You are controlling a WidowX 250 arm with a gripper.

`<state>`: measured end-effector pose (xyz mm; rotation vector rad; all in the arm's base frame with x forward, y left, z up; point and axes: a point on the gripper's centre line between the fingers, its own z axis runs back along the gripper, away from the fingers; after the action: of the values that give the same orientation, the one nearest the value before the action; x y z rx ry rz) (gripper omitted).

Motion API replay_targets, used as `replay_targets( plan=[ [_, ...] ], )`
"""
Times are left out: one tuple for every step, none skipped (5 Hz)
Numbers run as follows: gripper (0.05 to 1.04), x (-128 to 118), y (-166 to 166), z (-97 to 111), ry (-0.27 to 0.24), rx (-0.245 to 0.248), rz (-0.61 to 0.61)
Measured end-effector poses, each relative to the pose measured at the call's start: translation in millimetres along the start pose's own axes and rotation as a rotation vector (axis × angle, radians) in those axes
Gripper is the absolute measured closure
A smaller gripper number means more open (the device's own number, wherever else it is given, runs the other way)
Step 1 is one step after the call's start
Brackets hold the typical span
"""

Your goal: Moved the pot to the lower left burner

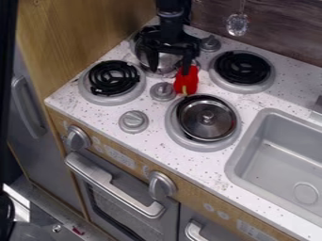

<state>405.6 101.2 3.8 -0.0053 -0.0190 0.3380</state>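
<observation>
The silver pot [165, 64] is at the back left of the stove, partly hidden by the black gripper [169, 61], which hangs over it from the top edge of the view. The gripper's fingers are spread, with part of the pot showing between them; whether either finger touches the metal, I cannot tell. Next to the tip of the finger on the view's right is a red object [192, 81] with a yellowish patch, its upper end partly covered by that finger. The front left burner [114, 79], a black coil in a grey ring, has no pot on it. On the front right burner [174, 133] lies a round metal piece [206, 123], a lid or a shallow pan, and the back right burner [242, 68] shows its dark coil. Grey knobs [133, 121] stand up from the speckled white worktop [195, 167] among the burners. A grey sink [277, 155] is set in at the right, a faceted clear pendant [237, 24] hangs near the top, and the oven door [119, 207] is below, under its pale handle [104, 180].
</observation>
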Motion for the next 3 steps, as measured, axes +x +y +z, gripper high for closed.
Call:
replay_targets(
  plan=[
    [0.084,23.6,21.5,-0.9,-0.018,0.012,0.044],
    [0.084,41.2,43.3,-6.1,-0.021,0.013,0.103],
    [0.084,52.6,60.3,-5.3,-0.036,0.025,0.157]
  ],
)
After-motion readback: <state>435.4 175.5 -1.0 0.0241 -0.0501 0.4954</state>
